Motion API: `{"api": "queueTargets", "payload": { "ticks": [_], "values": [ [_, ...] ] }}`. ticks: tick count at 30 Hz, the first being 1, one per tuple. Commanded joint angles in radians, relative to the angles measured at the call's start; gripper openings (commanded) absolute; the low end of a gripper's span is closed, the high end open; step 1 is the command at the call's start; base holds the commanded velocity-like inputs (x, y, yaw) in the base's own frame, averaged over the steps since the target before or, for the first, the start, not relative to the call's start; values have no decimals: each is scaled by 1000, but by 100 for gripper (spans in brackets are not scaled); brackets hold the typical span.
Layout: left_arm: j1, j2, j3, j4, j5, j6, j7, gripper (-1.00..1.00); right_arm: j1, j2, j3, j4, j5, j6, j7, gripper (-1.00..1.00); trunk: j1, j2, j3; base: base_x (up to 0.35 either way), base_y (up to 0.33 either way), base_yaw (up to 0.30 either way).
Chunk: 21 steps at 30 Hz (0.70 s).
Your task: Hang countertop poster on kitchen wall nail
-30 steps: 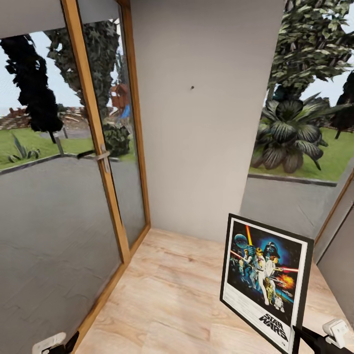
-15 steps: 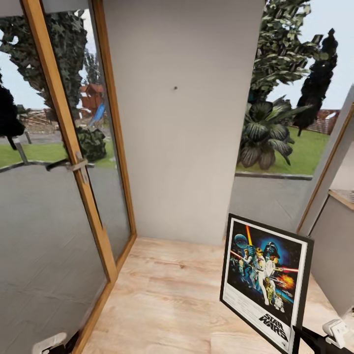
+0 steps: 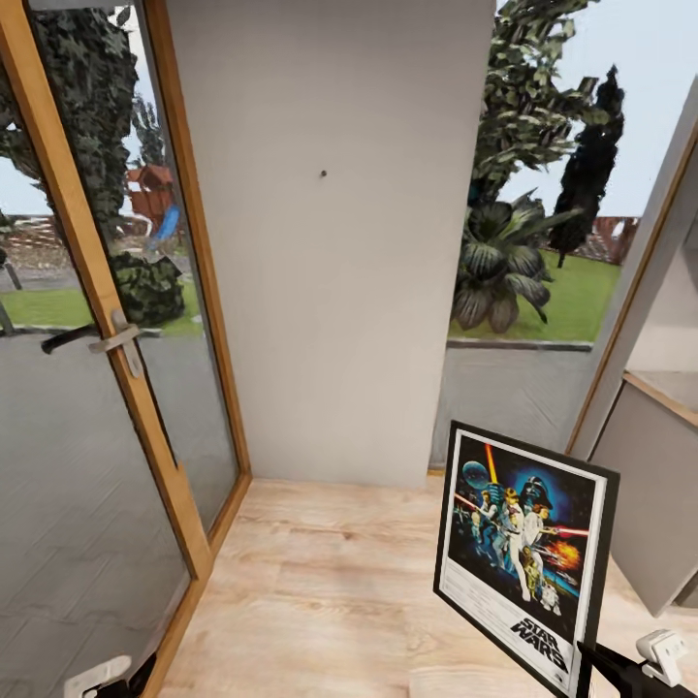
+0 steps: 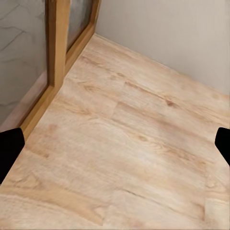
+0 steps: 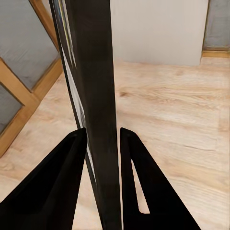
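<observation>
Head view: the poster (image 3: 523,557) stands upright in the lower right, held at its bottom corner by the right gripper (image 3: 620,669), in front of a grey wall (image 3: 339,291) with a small nail (image 3: 323,174).

Right wrist view shows the right gripper (image 5: 101,139) with both fingers (image 5: 67,172) pinching the poster's dark edge (image 5: 96,72). The left gripper (image 4: 115,143) hangs spread wide over the wooden floor (image 4: 129,143), beside a glass door (image 3: 87,388).

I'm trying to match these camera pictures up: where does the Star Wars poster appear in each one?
Head view: the poster stands upright at lower right.
Left wrist view: the poster is not in this picture.
Right wrist view: the poster is seen edge-on between the dark fingers.
Shared landmark: the wooden floor.
</observation>
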<state>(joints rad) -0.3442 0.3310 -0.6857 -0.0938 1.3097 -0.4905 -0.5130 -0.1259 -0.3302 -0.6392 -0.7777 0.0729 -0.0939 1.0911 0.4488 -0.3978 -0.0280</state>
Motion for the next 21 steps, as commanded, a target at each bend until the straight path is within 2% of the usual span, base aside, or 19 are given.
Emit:
{"api": "queueTargets", "payload": {
  "ticks": [1, 21],
  "values": [
    [-1, 0, -8, 0, 11, -2, -4, 100, -1, 0, -3, 0, 7, -9, 4, -100, 1, -2, -2, 318, 0, -3],
    [-1, 0, -9, 0, 10, -2, -4, 100, -1, 0, -4, 0, 8, -9, 4, -100, 1, -2, -2, 335, 0, 0]
  ]
}}
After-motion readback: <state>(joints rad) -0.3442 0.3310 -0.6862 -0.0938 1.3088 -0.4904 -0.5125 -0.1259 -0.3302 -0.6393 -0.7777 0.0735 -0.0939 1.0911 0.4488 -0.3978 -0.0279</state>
